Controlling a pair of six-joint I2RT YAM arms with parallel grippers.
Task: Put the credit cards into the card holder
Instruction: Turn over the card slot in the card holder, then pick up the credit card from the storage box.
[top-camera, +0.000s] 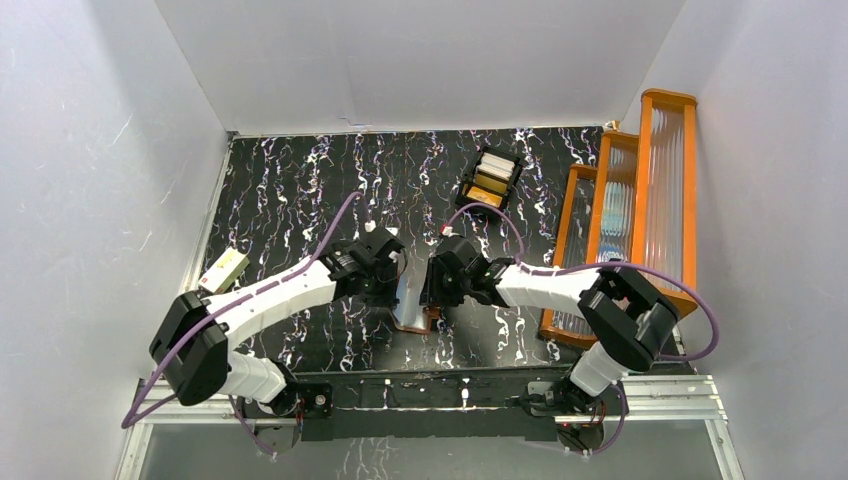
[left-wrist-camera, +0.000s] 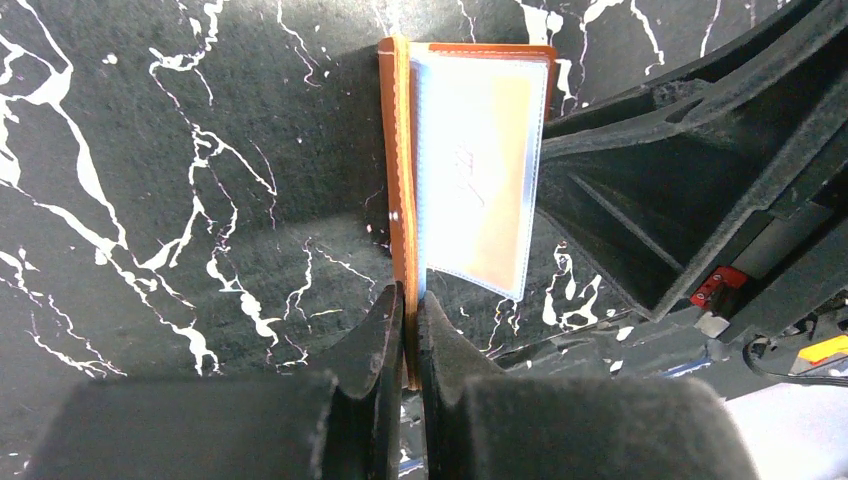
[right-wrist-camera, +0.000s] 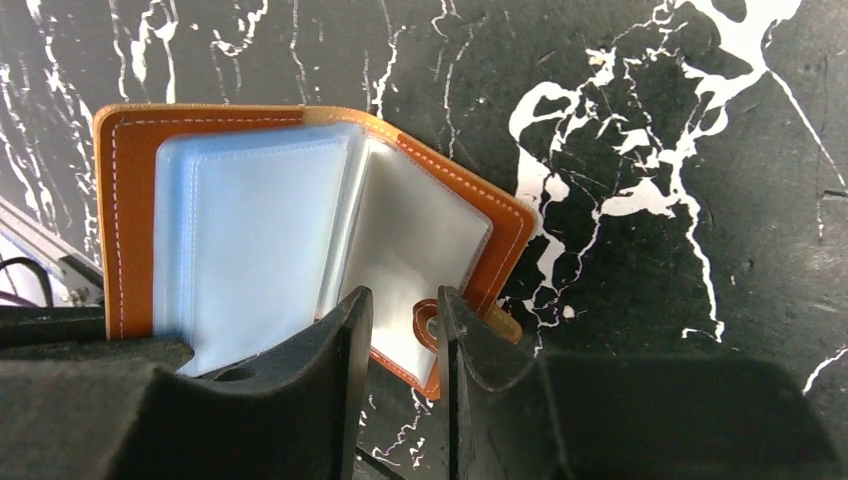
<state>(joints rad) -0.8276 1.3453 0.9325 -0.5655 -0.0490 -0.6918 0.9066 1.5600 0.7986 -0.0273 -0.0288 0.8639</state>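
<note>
- Black marbled desk (top-camera: 300, 180), white walls; the card holder (right-wrist-camera: 250, 230) is held open on edge, near middle.
- Left tool (left-wrist-camera: 410, 300) pinches its cover; right tool (right-wrist-camera: 400, 315) is narrowly parted astride the clasp tab (right-wrist-camera: 428, 325).
- Credit cards (top-camera: 494, 172) lie at the far side, just right of middle, nearer the right arm.

Left tool (left-wrist-camera: 410, 298) pinched tight, right tool (right-wrist-camera: 402, 300) partly spread.

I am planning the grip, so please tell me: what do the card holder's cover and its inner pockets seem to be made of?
Card holder cover: reddish-brown leather or an imitation, matte, with pale stitching along the edge. Inner pockets: probably thin clear plastic, glossy; they show a bluish sheen and look see-through.
</note>
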